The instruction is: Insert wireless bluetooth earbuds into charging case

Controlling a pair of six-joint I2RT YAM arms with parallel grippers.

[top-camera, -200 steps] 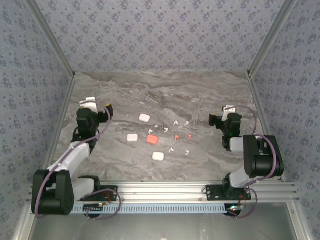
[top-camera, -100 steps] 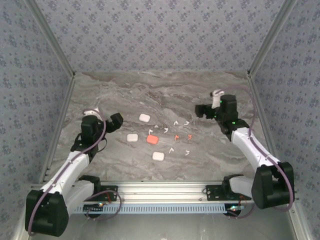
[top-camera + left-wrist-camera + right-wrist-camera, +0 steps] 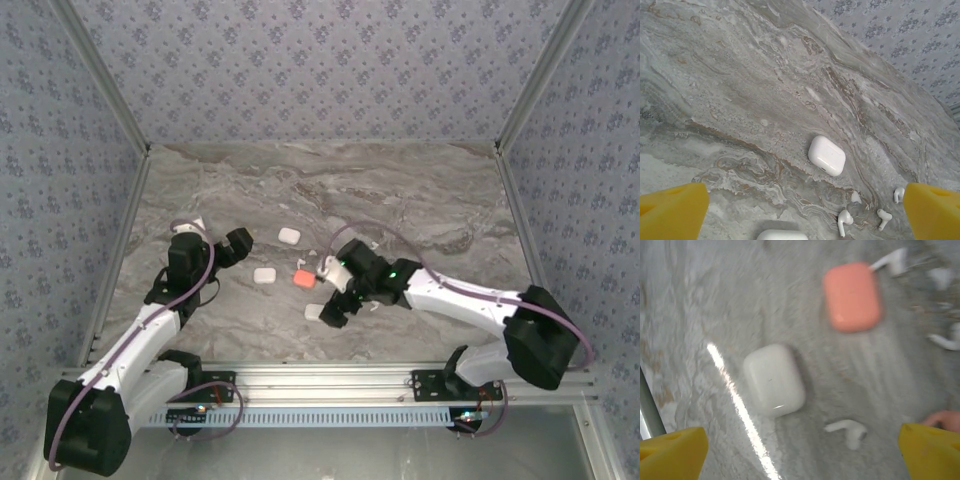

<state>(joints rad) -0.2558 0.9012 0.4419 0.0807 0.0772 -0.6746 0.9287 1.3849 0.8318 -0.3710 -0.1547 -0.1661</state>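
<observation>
From above I count three white rounded-square plastic cases (image 3: 289,236) and one coral-red plastic case (image 3: 304,278) of the same shape. At lower right of my left wrist view, three tiny white stemmed earbuds (image 3: 843,220).

White case (image 3: 782,235), bottom centre: was cut off by the frame edge.
Coral item (image 3: 945,419), lower right: was cropped and blurred; kind indeterminate.
White earbud (image 3: 949,340), right edge: was cropped and smeared.

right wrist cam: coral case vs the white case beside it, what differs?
Colour: the coral case is salmon-pink, the white case glossy white. Neighbours: a white earbud lies at the coral case's corner, seemingly touching; the second earbud lies clearly apart from the white case. Both cases are shut, rounded-square, flat on the marble table.
</observation>
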